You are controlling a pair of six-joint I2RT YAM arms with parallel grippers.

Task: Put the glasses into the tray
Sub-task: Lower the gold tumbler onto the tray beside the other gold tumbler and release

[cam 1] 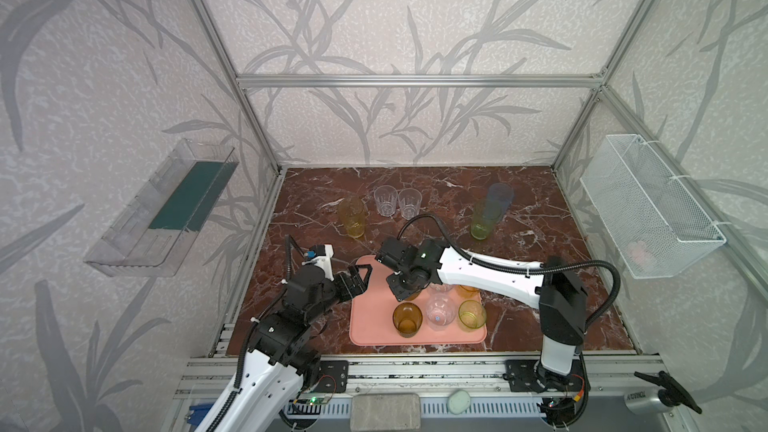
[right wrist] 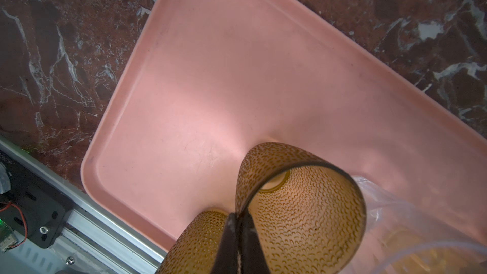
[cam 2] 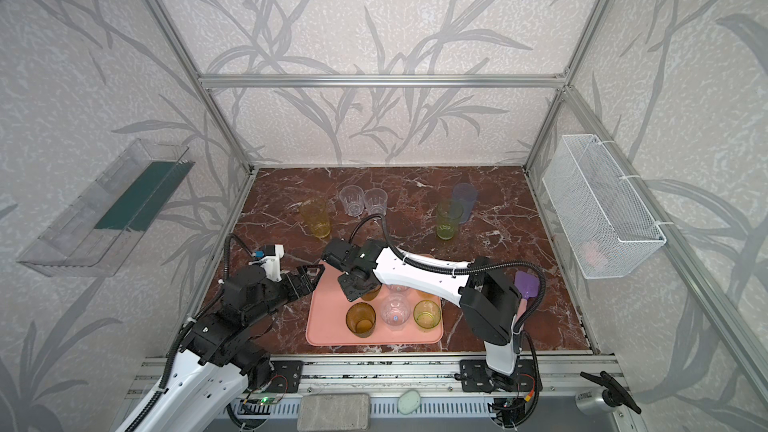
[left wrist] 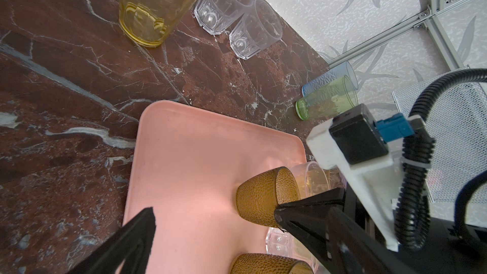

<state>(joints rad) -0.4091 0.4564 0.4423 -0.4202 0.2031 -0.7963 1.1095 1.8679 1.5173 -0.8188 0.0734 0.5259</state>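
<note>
the right fingers (right wrist: pixel 229 243) are clamping the rim of an amber glass (right wrist: pixel 303 206), apparently setting it down on the pink tray (right wrist: pixel 210 75). the left fingers (left wrist: pixel 134 235) are hanging apart near the tray's corner. next move, likely: letting go, lifting clear, then reaching for the yellow glass (cam 1: pixel 352 218) on the counter (cam 1: pixel 540 284).

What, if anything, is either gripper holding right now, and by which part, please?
The right gripper pinches the short amber dimpled tumbler by its rim; the left gripper is open and empty.
</note>
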